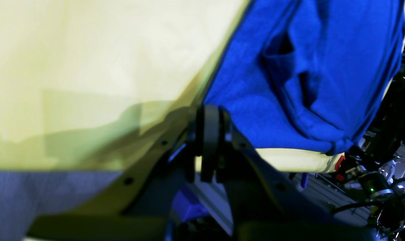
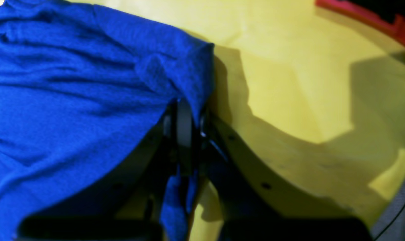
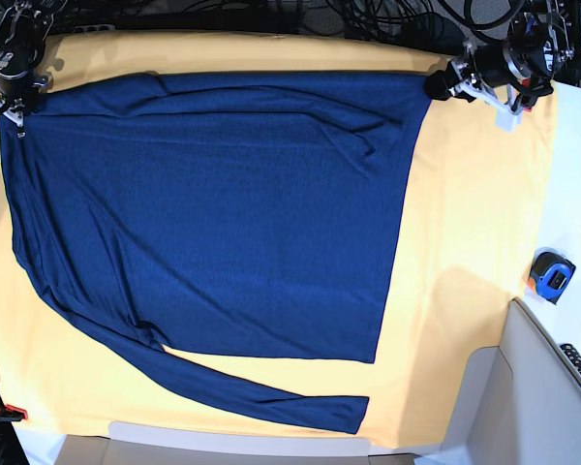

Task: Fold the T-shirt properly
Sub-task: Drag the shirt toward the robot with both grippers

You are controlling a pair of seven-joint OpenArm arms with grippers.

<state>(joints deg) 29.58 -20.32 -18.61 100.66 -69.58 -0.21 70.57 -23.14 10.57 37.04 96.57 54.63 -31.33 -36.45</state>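
Fingers of both grippers are pinched tight on corners of the T-shirt [image 3: 213, 213]. Your left gripper [image 3: 443, 81] holds the far corner on one side and your right gripper [image 3: 17, 105] holds the far corner on the other. The shirt lies spread on the yellow cloth [image 3: 465, 242] except for its raised far edge, with one long sleeve [image 3: 261, 392] stretched along the near edge. You have made no fold yet, so all the folding looks left to do. A blue tape measure [image 3: 550, 277] sits well apart.
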